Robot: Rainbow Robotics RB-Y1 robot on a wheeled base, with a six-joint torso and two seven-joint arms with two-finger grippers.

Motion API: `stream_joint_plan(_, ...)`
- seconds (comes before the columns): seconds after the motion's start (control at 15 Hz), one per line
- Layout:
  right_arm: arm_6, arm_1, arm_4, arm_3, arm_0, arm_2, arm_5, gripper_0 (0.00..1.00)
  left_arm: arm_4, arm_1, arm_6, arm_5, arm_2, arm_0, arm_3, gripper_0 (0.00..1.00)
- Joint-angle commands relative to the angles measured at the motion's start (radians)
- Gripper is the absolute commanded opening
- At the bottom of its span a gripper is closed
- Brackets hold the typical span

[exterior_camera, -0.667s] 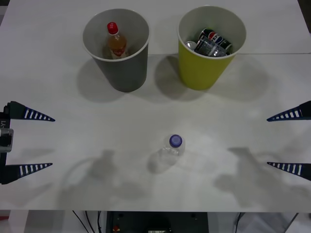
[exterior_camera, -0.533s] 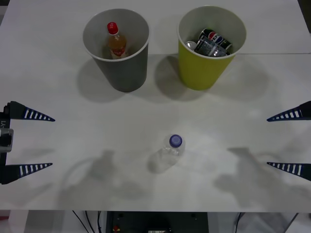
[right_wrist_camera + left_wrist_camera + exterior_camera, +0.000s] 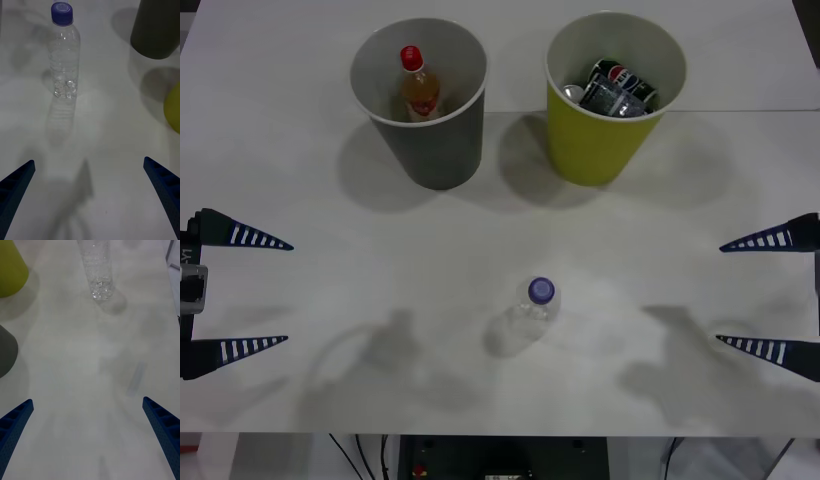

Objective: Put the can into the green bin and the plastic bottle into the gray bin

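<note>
The clear plastic bottle (image 3: 532, 312) with a purple cap stands upright on the white table, midway between my two grippers. Behind it stand the gray bin (image 3: 442, 150) and the green bin (image 3: 588, 150). Three cans (image 3: 620, 85) lie inside the green bin. My left gripper (image 3: 286, 293) hangs open at the left edge, well apart from the bottle. At the right edge my right gripper (image 3: 720, 294) is also open and empty. From the right wrist, the bottle (image 3: 64, 56) stands ahead of the open gripper (image 3: 88, 160). The left wrist view shows the bottle's lower half (image 3: 99, 272) beyond its own open gripper (image 3: 87, 400).
A red-capped bottle of orange liquid (image 3: 418, 88) stands inside the gray bin. The table's front edge (image 3: 500, 432) runs just below the grippers. The gray bin (image 3: 157, 30) and green bin (image 3: 173, 108) show in the right wrist view, and both bins (image 3: 10, 266) in the left.
My right gripper has crept a little inward toward the bottle. The left gripper, the bottle and both bins are unmoved.
</note>
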Motion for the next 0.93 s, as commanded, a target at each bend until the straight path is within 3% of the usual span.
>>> stream_joint_plan(0.07,0.028,0.058,-0.012,0.028,-0.015,0.045,-0.001,1.0,0.0,0.0,0.0,0.0,0.0,0.0,0.0,1.0)
stream_joint_plan(0.27,0.149,0.124,-0.059,0.101,-0.051,0.091,-0.015,1.0,0.0,0.0,0.0,0.0,0.0,0.0,0.0,1.0)
stream_joint_plan(0.6,0.341,0.286,-0.101,0.315,-0.15,0.121,-0.156,1.0,0.0,0.0,0.0,0.0,0.0,0.0,0.0,1.0)
stream_joint_plan(0.93,0.468,0.365,-0.184,0.514,-0.245,0.238,-0.174,1.0,0.0,0.0,0.0,0.0,0.0,0.0,0.0,1.0)
